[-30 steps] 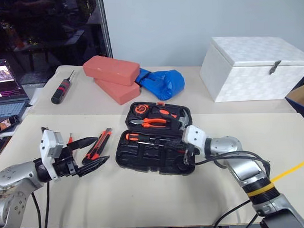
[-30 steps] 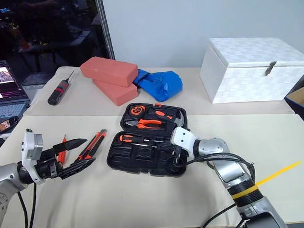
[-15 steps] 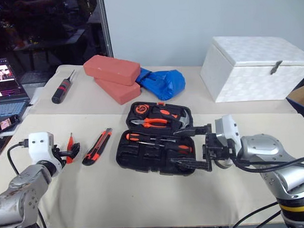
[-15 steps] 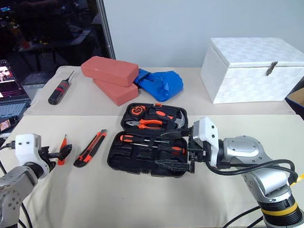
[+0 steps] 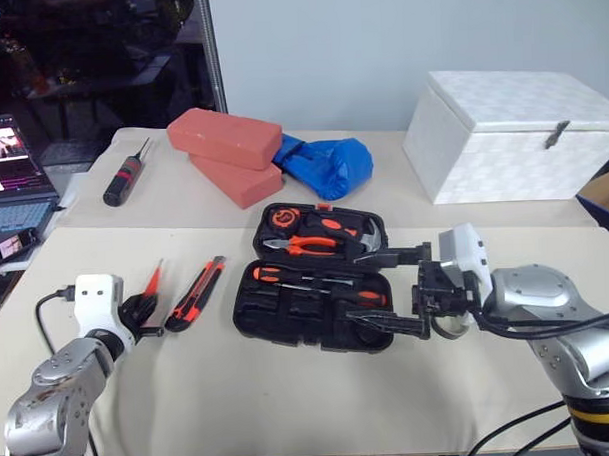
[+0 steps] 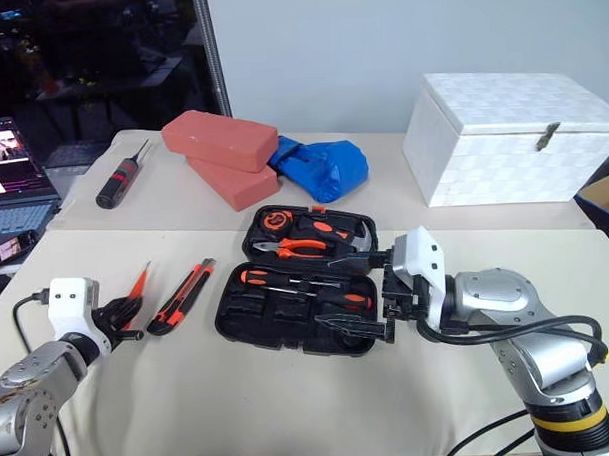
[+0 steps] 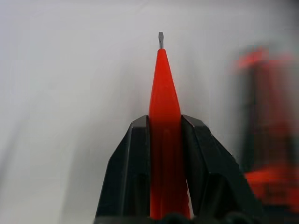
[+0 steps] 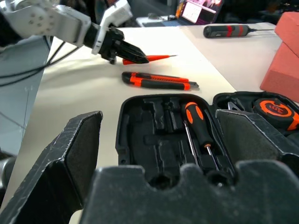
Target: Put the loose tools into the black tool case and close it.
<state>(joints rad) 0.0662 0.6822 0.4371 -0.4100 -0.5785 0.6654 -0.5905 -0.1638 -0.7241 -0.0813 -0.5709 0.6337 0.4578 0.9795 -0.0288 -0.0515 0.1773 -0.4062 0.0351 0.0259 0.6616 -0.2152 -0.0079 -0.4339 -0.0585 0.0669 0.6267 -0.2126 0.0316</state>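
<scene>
The case (image 5: 317, 293) sits open mid-table with the right gripper (image 5: 392, 290) spread wide just beside it. Left gripper (image 7: 163, 154) is pinching the small screwdriver (image 6: 136, 284), probably barely off the table. Next: carry it to a free slot; knife (image 5: 197, 292) waits.

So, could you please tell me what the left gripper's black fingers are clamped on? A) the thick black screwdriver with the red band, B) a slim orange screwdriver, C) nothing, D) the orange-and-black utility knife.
B: the left gripper has its black fingers pressed against both sides of the slim orange screwdriver, whose metal tip sticks out past them.
</scene>
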